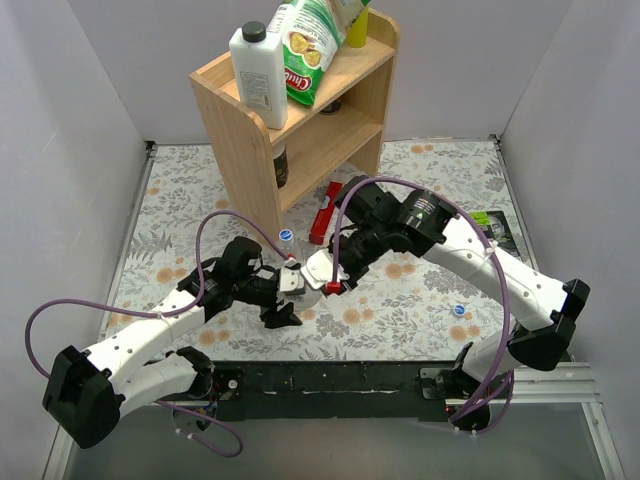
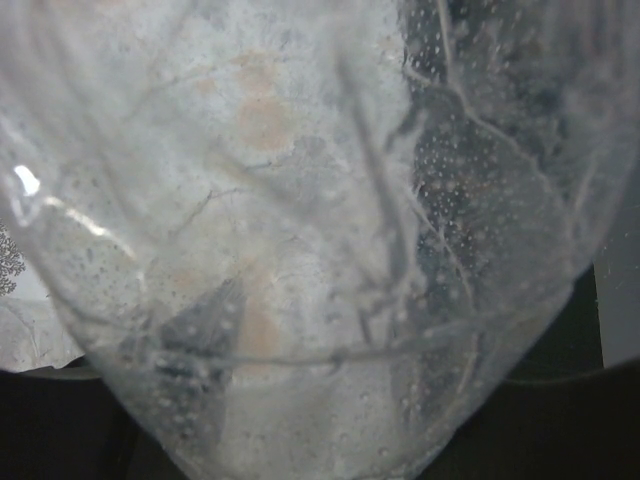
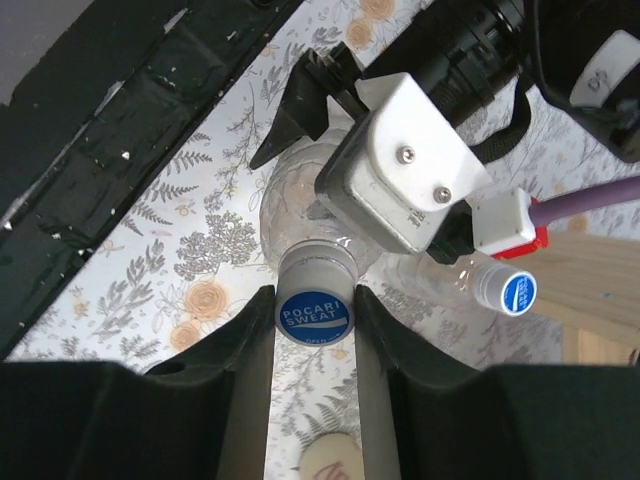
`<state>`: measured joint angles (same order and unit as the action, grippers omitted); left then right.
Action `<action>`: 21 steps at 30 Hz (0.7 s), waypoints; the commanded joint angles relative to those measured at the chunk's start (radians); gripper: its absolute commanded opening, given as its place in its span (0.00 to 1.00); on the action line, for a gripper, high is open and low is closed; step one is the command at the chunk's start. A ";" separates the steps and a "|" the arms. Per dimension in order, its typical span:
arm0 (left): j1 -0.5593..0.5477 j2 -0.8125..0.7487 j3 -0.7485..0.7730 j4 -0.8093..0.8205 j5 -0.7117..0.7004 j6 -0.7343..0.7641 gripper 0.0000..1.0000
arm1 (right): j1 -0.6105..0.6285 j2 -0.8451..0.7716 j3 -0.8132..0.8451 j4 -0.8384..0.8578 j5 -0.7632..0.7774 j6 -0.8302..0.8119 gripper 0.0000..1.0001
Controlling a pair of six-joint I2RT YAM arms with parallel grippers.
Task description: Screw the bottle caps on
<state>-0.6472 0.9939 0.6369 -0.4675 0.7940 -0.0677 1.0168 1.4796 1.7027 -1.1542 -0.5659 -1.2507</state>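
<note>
My left gripper (image 1: 288, 292) is shut on a clear bottle (image 3: 300, 205), whose wet wall fills the left wrist view (image 2: 300, 250). It holds the bottle low over the table's middle. My right gripper (image 3: 313, 305) is shut on that bottle's blue cap (image 3: 313, 312); a finger presses each side of it. In the top view the right gripper (image 1: 330, 282) meets the left one. A second clear bottle with a blue cap on it (image 3: 508, 292) is just behind, by the shelf foot (image 1: 286, 236). A loose blue cap (image 1: 459, 311) lies on the table to the right.
A wooden shelf (image 1: 330, 130) stands at the back with a white jug (image 1: 258, 75) and a snack bag (image 1: 310, 45) on top. A red item (image 1: 323, 215) lies by its foot. A dark packet (image 1: 500, 228) lies at the right edge. A beige round item (image 3: 325, 462) is under my right gripper.
</note>
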 commanded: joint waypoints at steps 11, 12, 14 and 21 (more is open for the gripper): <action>-0.003 -0.026 0.052 0.263 -0.222 -0.330 0.00 | -0.155 0.218 0.032 0.162 -0.198 1.100 0.17; -0.003 -0.026 0.052 0.262 -0.225 -0.334 0.00 | -0.155 0.231 0.053 0.154 -0.190 1.102 0.19; -0.003 -0.029 0.041 0.251 -0.233 -0.331 0.00 | -0.167 0.231 0.069 0.143 -0.164 1.087 0.31; -0.003 -0.040 0.021 0.106 -0.159 -0.215 0.00 | -0.257 0.200 0.311 -0.063 -0.201 0.684 0.90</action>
<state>-0.6453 0.9901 0.6308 -0.3653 0.5617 -0.3386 0.7944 1.7111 1.8606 -1.0794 -0.6949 -0.3321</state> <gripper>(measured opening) 0.544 0.790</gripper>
